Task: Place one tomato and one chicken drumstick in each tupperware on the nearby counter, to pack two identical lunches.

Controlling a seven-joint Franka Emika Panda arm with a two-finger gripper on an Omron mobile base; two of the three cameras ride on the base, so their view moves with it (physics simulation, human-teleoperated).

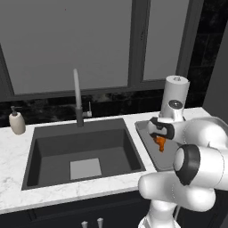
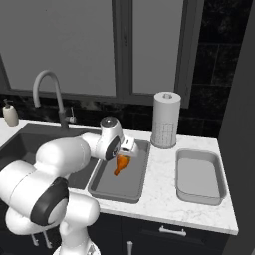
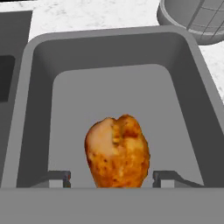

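A: Right up close, the gripper (image 3: 111,178) hangs over the near tupperware (image 2: 141,187), jaws parted, a fingertip on either side of the chicken drumstick (image 3: 117,152). I'd call that a grip held, not a grip let go.

B: And the drumstick itself?

A: From the right base view it hangs bone end down just above the tray floor, inside the rim. Whether it touches the bottom, I can't tell.

B: So where does that leave the lunches?

A: Early going, by my reckoning. One drumstick is at the first tray, no tomato in it, and the second tupperware (image 2: 198,177), just beyond to the right, sits bare. That leaves a drumstick and two tomatoes.

B: Take us outward.

A: White marbled counter (image 2: 162,194) over dark cabinets, a dark sink (image 1: 84,153) left of the trays, then the paper-towel roll (image 2: 165,119) behind them. Farther back, the curved faucet (image 2: 49,94) and a soap dispenser (image 1: 17,121), black backsplash, and a big grey window.
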